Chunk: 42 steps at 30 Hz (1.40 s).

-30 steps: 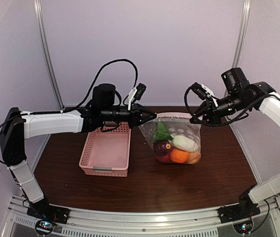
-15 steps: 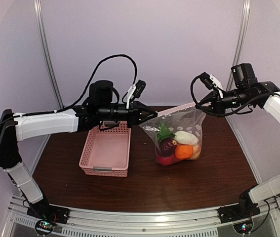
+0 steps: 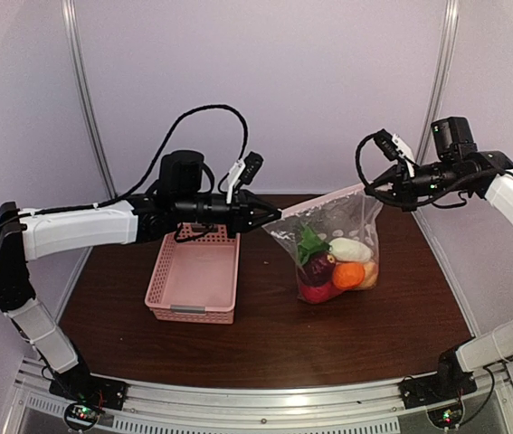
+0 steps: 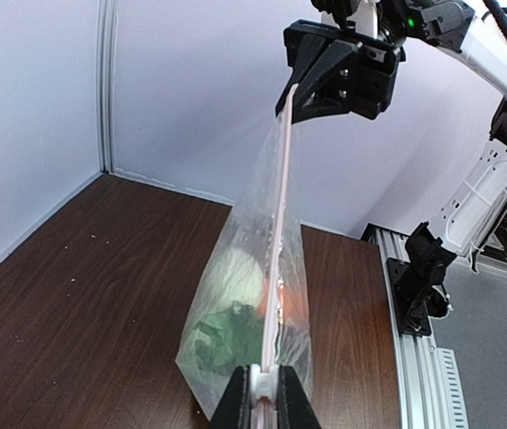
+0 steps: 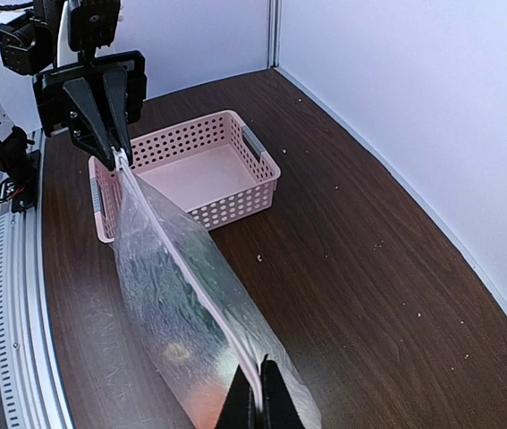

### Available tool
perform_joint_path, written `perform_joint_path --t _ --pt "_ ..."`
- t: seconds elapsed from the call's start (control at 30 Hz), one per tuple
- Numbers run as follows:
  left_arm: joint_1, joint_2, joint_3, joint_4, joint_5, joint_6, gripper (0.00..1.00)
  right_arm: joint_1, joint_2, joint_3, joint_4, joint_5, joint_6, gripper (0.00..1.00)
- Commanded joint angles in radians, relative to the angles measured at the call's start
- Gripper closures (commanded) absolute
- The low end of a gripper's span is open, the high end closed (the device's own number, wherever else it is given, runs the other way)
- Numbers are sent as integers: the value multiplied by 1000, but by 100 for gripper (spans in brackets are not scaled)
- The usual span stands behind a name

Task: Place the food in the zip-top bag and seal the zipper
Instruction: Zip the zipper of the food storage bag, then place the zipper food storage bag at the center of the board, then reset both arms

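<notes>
The clear polka-dot zip-top bag [image 3: 337, 244] hangs above the table, stretched between both grippers. Inside lie the food pieces: a white piece, a maroon piece [image 3: 319, 268] with green leaves above it, an orange piece, a tan piece and a red one. My left gripper [image 3: 275, 217] is shut on the zipper's white slider tab [image 4: 266, 380] at the bag's left end. My right gripper [image 3: 371, 188] is shut on the zipper strip [image 5: 190, 277] at the higher right end. The pale strip [image 4: 282, 214] runs taut between them. The bag also shows in the right wrist view [image 5: 177, 313].
The pink lattice basket [image 3: 194, 276] sits on the table left of the bag, under my left arm; it also shows in the right wrist view [image 5: 190, 174]. The dark wooden table [image 3: 265, 339] has a metal rail along its near edge.
Both grippers have lifted the bag off the table. The right gripper rose and moved right, so the zipper strip now slopes up to the right and the food hangs lower in the bag.
</notes>
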Motion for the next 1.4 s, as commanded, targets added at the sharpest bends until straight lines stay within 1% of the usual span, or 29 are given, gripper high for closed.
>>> perform_joint_path --t 0.0,0.1,0.2,0.27,0.3,0.37,0.43,0.47,0.53,0.57,0.63,0.73,0.8,0.87,0.9,0.97,1.0,1.07,1.1,1.17,1.2,1.23,1.3,1.33,1.37 --pt "39 -33 -35 -69 -23 24 94 -44 -30 -4 72 36 20 100" --pt "41 -20 -18 -44 -25 16 94 -45 -12 -8 85 26 25 100" --pt "47 47 79 -62 -68 31 95 -48 27 2 151 37 47 100" --pt "67 118 176 -66 -71 31 97 -57 72 30 215 38 65 100" --pt "78 161 247 -80 -53 31 98 -58 104 58 237 38 67 100" --pt "99 242 413 -149 -28 51 98 -74 180 141 255 36 79 100" --pt "120 303 563 -261 -37 96 98 -99 257 246 241 19 81 100" --pt "133 330 617 -288 -40 108 98 -112 285 287 239 8 85 100" --pt "151 349 671 -296 -19 120 98 -128 319 331 239 -16 68 100" --pt "153 351 679 -290 -2 126 98 -130 319 327 241 -21 45 100" --pt "153 351 661 -266 52 109 98 -129 284 263 270 -42 8 100" --pt "143 338 571 -221 165 37 97 -117 179 54 297 -93 -68 100" --pt "118 316 475 -206 196 24 96 -97 96 -86 282 -87 -140 100" --pt "85 297 379 -210 211 21 92 -80 18 -221 250 -69 -214 100" --pt "70 290 334 -227 223 26 87 -77 -13 -276 232 -57 -248 93" --pt "47 266 251 -284 234 55 69 -76 -59 -350 155 -35 -330 69" --pt "42 242 204 -305 232 67 62 -78 -77 -365 92 -23 -368 59" --pt "40 172 107 -317 201 79 54 -83 -109 -352 -47 -22 -436 49" --pt "41 130 88 -333 174 98 50 -85 -129 -326 -140 -30 -461 45" --pt "45 52 89 -376 118 132 44 -92 -142 -228 -251 -53 -474 40" --pt "49 22 103 -399 96 147 39 -97 -140 -177 -284 -63 -455 38" --pt "52 -5 124 -418 64 156 35 -102 -139 -140 -273 -59 -385 35" --pt "60 -43 178 -455 -61 165 30 -113 -135 -94 -160 -29 -196 33" --pt "66 -55 206 -468 -127 171 29 -120 -135 -91 -62 1 -80 31" --pt "72 -67 227 -473 -201 175 27 -131 -134 -97 46 49 42 25"
